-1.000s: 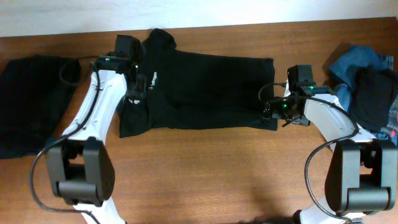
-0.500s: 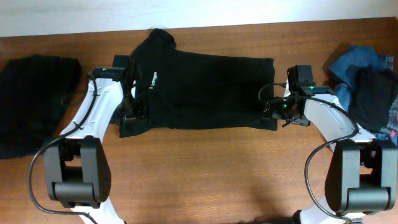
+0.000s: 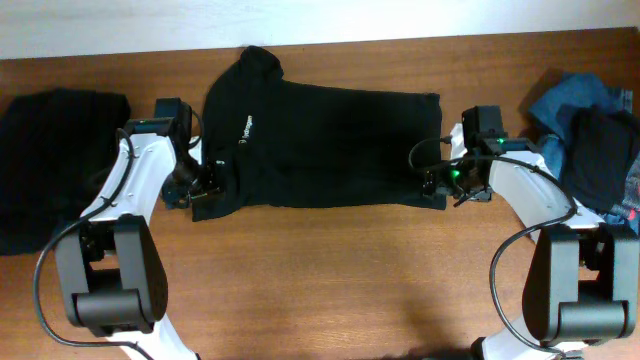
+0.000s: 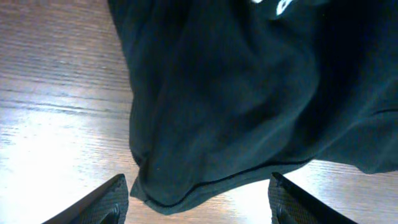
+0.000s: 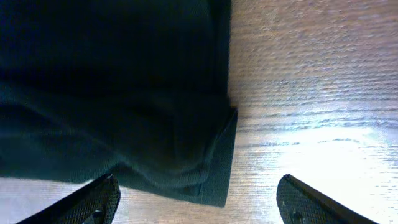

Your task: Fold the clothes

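Observation:
A black short-sleeved T-shirt [image 3: 320,145] with a small white logo [image 3: 243,126] lies spread sideways across the middle of the table. My left gripper [image 3: 197,188] is open over the shirt's near left sleeve corner [image 4: 168,186], with nothing between its fingers. My right gripper [image 3: 438,183] is open over the shirt's near right hem corner [image 5: 214,177]. Both corners lie flat on the wood between the open fingers.
A folded black garment [image 3: 50,160] lies at the table's left edge. A heap of clothes at the right edge holds a blue denim piece [image 3: 570,100] and a black piece [image 3: 600,155]. The wooden table [image 3: 330,280] runs bare along the front.
My left arm has moved toward the front, from above the shirt's chest to its near left corner. The right arm has barely moved.

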